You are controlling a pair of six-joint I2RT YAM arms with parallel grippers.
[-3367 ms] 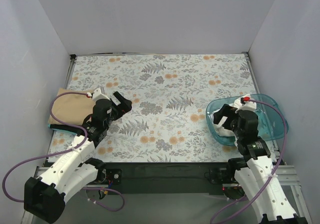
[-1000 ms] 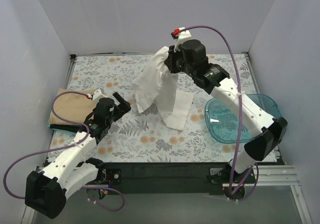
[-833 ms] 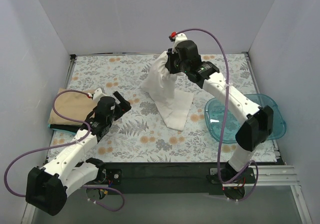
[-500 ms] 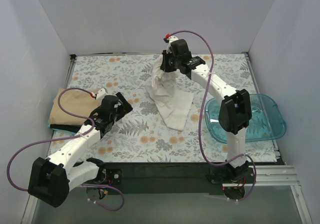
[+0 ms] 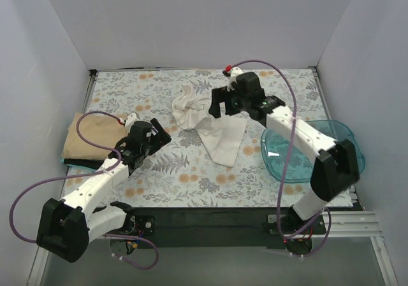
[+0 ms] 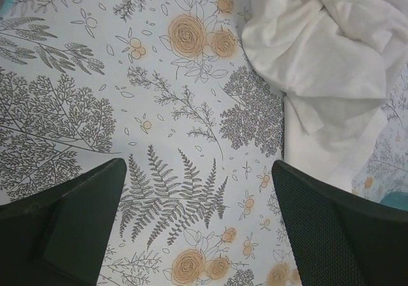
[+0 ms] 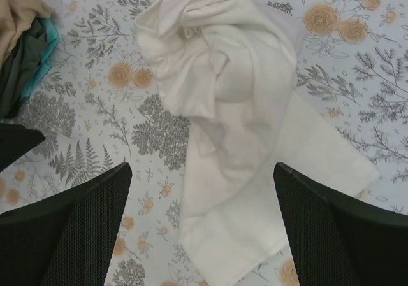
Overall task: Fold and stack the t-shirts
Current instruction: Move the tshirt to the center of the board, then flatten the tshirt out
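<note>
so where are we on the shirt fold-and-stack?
Done: the tan t-shirt lies folded at the left edge of the table, and the white t-shirt is on the table, outside the blue tub. In hand: nothing; the left gripper and the right gripper are both open, the right one above the crumpled white shirt. Left: spread it flat, fold it, stack it with the tan one.

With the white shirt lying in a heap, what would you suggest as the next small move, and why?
Probably lower the right hand to a loose edge of the white shirt and grip it for spreading. The shirt lies bunched and unfolded, and the right hand hovers open and empty above it.
</note>
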